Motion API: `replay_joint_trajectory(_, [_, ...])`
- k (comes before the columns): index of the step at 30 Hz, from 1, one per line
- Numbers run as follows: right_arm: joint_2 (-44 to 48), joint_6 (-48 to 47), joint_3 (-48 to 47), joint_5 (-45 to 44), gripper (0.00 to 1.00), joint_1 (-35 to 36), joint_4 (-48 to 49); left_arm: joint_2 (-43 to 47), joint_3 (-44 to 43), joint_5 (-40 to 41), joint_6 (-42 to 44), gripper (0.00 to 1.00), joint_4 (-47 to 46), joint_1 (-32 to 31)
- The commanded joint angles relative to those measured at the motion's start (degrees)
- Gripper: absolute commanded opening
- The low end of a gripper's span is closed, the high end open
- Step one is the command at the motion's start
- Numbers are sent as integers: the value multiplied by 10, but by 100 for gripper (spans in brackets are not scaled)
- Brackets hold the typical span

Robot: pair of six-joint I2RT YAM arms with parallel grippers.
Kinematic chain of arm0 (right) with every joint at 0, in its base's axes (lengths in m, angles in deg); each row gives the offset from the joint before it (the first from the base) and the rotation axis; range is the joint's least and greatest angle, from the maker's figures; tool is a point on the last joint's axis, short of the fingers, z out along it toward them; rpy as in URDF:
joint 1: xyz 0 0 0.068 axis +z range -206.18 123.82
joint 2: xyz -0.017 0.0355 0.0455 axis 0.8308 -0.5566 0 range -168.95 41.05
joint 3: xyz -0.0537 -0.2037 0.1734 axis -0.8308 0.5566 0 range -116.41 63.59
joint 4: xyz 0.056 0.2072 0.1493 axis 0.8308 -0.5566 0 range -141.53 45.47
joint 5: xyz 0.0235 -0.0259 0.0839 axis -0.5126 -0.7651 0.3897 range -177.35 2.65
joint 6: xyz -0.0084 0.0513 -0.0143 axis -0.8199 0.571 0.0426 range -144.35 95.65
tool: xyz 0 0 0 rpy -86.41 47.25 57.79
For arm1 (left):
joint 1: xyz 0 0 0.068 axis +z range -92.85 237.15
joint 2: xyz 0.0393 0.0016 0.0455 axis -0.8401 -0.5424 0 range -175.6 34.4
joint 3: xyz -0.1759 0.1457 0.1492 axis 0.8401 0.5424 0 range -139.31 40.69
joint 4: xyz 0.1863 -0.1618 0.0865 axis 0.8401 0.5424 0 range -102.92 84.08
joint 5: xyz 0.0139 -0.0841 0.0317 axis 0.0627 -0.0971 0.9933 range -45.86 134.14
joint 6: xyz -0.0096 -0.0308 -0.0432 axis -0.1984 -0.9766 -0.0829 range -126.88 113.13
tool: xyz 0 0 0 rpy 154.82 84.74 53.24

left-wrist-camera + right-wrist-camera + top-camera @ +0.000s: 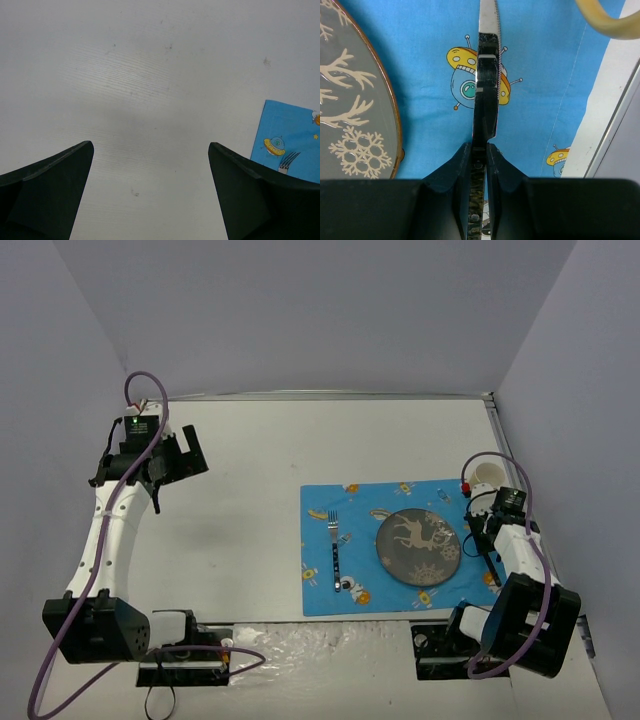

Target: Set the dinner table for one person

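Dinner table (250,540), a large white top with a thin grey rim, is seen from above, with both arm bases at its 6 o'clock edge. A blue cartoon-print placemat (322,502) is laid toward 4 o'clock. On it, a fork (334,545) is placed at the 9 o'clock side of a round dark plate (418,545), tines toward 12 o'clock. At the plate's 3 o'clock side, a serrated knife (487,75) is clamped by its handle in the narrowly closed right gripper (479,150). A pale cup (488,473) is set near the mat's 1 o'clock corner. At 10 o'clock, the left gripper (175,462) is held over bare tabletop, fingers (55,185) spread wide.
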Motion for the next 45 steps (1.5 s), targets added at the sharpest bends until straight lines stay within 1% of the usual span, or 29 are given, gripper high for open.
replay_joint_trajectory(1, [-14, 1, -15, -6, 0, -3, 17, 0, -4, -9, -8, 97, -25, 8])
replay_joint_trajectory(8, [-18, -3, -16, -1, 4, -2, 16, -1, -4, -11, -8, 97, -25, 9])
replay_joint_trajectory(14, [-23, -5, -21, 7, 3, -1, 14, 0, -3, -12, -8, 97, -25, 9])
replay_joint_trajectory(16, [-26, -7, -24, 12, 5, 0, 11, 0, -3, -11, -8, 97, -25, 10])
replay_joint_trajectory(21, [-28, -9, -24, 15, 20, 3, 7, 1, -3, -11, -8, 97, -25, 10])
replay_joint_trajectory(23, [-23, -9, -23, 15, 28, 3, 7, 0, -3, -11, -8, 97, -26, 10])
replay_joint_trajectory(27, [-11, -12, -21, 16, 35, 3, 7, 0, -3, -11, -7, 97, -25, 10])
replay_joint_trajectory(32, [11, -7, -35, 22, 50, 3, 5, 0, -3, -13, -8, 97, -25, 11])
replay_joint_trajectory(34, [16, -6, -50, 27, 53, 4, 3, 0, -4, -15, -8, 97, -25, 11])
replay_joint_trajectory(37, [40, 1, -117, 35, 60, 12, -14, 3, -4, -19, -9, 97, -26, 15])
replay_joint_trajectory(40, [70, 38, -184, 46, 64, 26, -18, 6, -2, -19, -9, 97, -27, 17])
replay_joint_trajectory(43, [110, 94, -250, 25, 75, 51, -16, 6, -2, -22, -9, 97, -26, 17])
replay_joint_trajectory(44, [121, 108, -266, 12, 80, 60, -15, 7, -2, -23, -9, 97, -27, 17])
replay_joint_trajectory(45, [141, 125, -284, -8, 83, 71, -13, 8, -2, -21, -8, 97, -27, 17])
